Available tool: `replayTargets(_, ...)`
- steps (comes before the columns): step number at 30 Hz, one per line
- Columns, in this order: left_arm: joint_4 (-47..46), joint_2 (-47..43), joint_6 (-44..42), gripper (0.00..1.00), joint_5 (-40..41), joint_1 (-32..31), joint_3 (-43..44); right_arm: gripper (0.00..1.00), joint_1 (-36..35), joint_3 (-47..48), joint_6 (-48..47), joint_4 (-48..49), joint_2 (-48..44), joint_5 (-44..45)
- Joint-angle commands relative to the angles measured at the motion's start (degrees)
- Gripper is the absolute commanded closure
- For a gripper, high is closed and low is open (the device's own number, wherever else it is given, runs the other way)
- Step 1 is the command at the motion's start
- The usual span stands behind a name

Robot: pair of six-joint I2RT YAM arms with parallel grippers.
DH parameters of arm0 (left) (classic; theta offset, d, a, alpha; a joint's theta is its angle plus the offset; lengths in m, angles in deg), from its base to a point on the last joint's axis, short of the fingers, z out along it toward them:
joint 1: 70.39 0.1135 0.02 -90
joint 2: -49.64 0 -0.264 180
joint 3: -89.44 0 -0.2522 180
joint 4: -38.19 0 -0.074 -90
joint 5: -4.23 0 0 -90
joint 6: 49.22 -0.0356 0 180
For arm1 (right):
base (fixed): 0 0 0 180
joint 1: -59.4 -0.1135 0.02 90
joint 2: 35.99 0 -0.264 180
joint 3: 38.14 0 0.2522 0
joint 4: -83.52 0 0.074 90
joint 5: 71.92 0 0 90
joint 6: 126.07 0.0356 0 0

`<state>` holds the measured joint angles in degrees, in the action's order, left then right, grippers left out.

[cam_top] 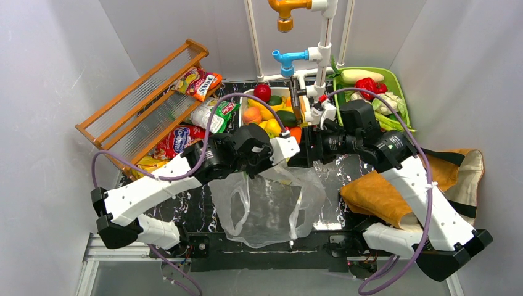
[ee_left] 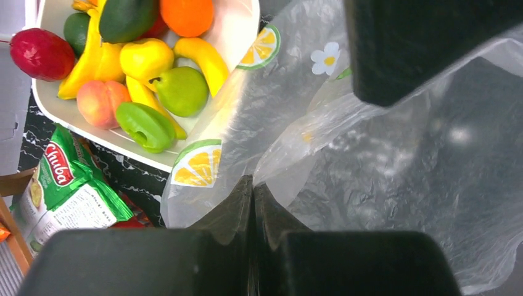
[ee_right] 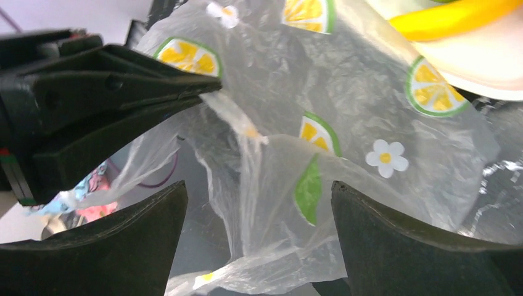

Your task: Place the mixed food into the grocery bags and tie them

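As L gripper [ee_left: 253, 188] pinches clear bag [cam_top: 271, 206], long axis far-to-near

wooden rack [cam_top: 142, 98] left | white tray [ee_left: 237, 43] centre | green tray [cam_top: 395, 77] right | blue tap [cam_top: 287, 60], orange tap [cam_top: 285, 9] behind

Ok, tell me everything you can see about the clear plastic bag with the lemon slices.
The plastic bag is thin, clear, crinkled film printed with lemon slices, green leaves and white flowers, with a loop handle. It hangs from the left gripper above the dark table, in front of the white tray. The left gripper is shut on a fold of it; the right gripper is open around another fold.
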<state>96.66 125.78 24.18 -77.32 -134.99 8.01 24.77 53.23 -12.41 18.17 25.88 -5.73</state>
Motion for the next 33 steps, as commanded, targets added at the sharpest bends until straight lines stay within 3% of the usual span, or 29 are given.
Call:
replayTargets(1, 2.0, -0.5, -2.0, 1.0, -3.7, 2.4, 4.1, 0.08, 0.0, 2.2, -2.4, 5.6, 1.7, -9.8)
replayTargets(16, 1.7, 1.4, -1.8, 1.0, -8.2, 5.0, 8.1, 0.1, -2.8, 5.1, -4.4, 8.2, 12.6, -11.2)
replayTargets(24, 1.9, 1.9, -1.3, 1.0, -7.4, 5.4, 10.0, 0.27, -4.3, 4.6, -4.4, 8.6, 15.4, -11.1)
replayTargets(27, 2.0, 1.8, -0.9, 1.0, -7.4, 5.7, 10.8, 0.42, -4.5, 4.4, -4.6, 8.4, 15.9, -10.1)
replayTargets(30, 1.8, 1.7, -0.4, 1.0, -7.1, 5.7, 11.1, 0.75, -4.5, 5.3, -4.6, 6.7, 16.2, -5.6)
replayTargets(33, 2.0, 1.8, 0.9, 0.98, -4.7, 5.8, 11.3, 0.98, -4.6, 7.2, -3.7, 3.6, 15.7, 4.1)
